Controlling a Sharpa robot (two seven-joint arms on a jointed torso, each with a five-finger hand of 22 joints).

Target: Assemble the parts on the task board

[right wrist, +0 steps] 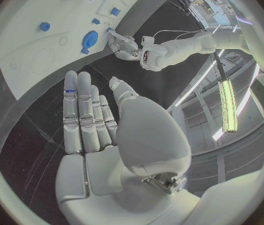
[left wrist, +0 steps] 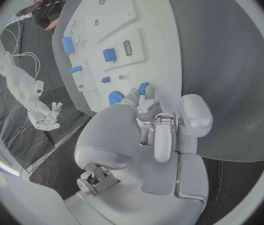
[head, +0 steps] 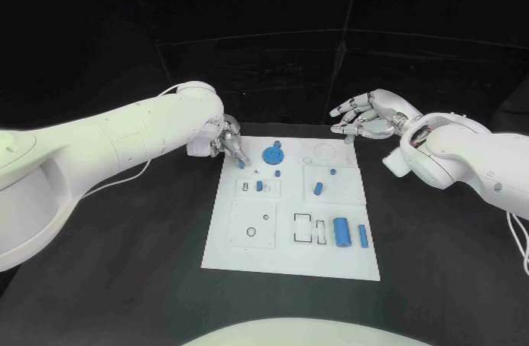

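Left hand [head: 228, 143] is closing on a small blue peg [head: 241, 163] at the board's [head: 289, 258] far corner; right hand [head: 367, 115] hovers spread, holding nothing. Most blue pieces look loose, so it's early days.

A matte black table [head: 132, 254] carries a flat white rectangular task board [head: 248, 250] at its centre, long axis running twelve to six o'clock.

Parts [head: 343, 231] on task board [head: 248, 250] (mid-table [head: 121, 285]).
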